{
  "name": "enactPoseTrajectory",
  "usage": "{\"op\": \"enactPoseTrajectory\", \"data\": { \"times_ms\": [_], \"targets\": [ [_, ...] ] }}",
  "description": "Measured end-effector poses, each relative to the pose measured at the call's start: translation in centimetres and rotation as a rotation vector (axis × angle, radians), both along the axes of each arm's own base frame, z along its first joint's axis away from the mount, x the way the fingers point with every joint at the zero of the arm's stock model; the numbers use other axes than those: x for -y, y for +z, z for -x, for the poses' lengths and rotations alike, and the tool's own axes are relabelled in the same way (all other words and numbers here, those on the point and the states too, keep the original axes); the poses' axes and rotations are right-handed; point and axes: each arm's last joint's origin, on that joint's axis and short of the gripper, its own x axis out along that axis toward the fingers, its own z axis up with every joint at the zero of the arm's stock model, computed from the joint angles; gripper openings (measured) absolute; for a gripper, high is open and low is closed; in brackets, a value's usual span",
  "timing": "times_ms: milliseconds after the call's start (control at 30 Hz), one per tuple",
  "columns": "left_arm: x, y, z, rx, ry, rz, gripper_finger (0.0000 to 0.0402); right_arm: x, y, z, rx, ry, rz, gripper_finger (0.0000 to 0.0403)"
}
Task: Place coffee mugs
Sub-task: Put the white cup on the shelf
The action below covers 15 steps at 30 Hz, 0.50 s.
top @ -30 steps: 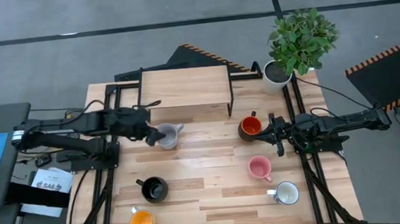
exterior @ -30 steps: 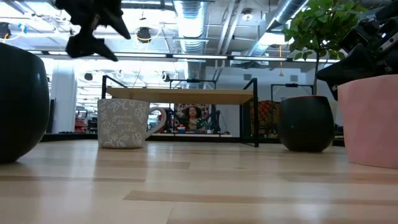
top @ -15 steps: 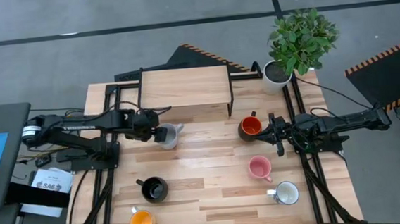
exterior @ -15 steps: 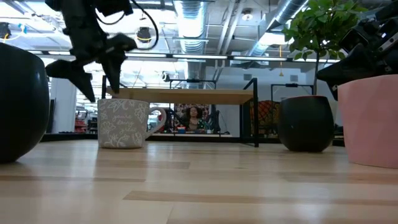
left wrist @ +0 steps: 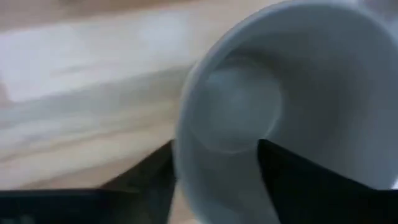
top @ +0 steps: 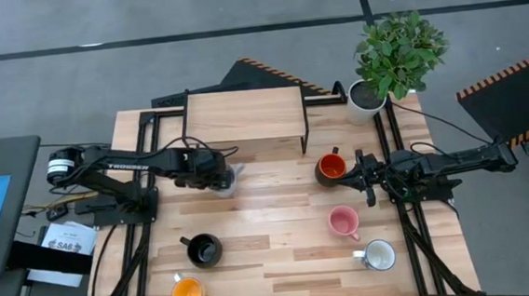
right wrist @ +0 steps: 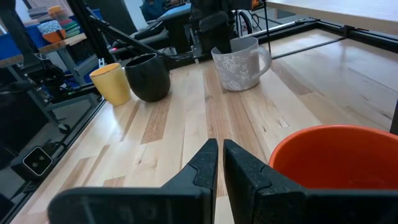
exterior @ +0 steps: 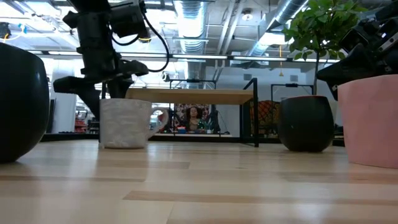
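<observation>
The grey mug (top: 224, 177) stands upright on its base in front of the wooden shelf. My left gripper (top: 212, 174) is open and reaches down over it. One finger (left wrist: 305, 186) is inside the mug (left wrist: 249, 99) and the other finger (left wrist: 146, 180) is outside its wall. My right gripper (right wrist: 220, 163) is shut and waits just to the right of the red-orange mug (top: 330, 168). The pink mug (top: 343, 222), the white mug (top: 378, 254), the black mug (top: 203, 250) and the yellow-orange mug (top: 187, 293) stand on the table. My left gripper comes from above, pointing down, with the grey mug's wall (left wrist: 186, 155) on its left side between the two open fingers. I cannot tell whether either finger touches the wall. The mug stands on the table.
A raised wooden shelf (top: 244, 117) on a black frame spans the far middle of the table. A white pot with a green plant (top: 391, 55) stands at the far right corner. Bare wood lies between the two groups of mugs (top: 270, 222).
My left gripper has moved down onto the grey mug, ending with one finger inside it and one outside. The mug has stayed in place. My right arm has kept still.
</observation>
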Motion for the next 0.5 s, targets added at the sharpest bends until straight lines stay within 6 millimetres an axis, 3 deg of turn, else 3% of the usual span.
{"op": "enactPoseTrajectory", "data": {
  "times_ms": [133, 167, 300, 500],
  "targets": [
    [0.0, 0.4, -0.1, 0.032, -0.038, -0.005, 0.0033, 0.0, 0.0, 0.0, 0.000, 0.000, 0.000, 0.0054],
    [0.0, 0.5, 0.0, 0.037, -0.053, -0.010, 0.0020, 0.0, 0.0, 0.0, 0.000, 0.000, 0.000, 0.0054],
    [0.0, 2.3, 0.1, 0.078, -0.090, 0.003, 0.0008, 0.0, 0.0, 0.0, 0.000, 0.000, 0.000, 0.0054],
    [-0.2, 8.8, -0.5, 0.214, -0.140, -0.065, 0.0004, 0.0, 0.0, 0.0, 0.000, 0.000, 0.000, 0.0054]
  ]
}}
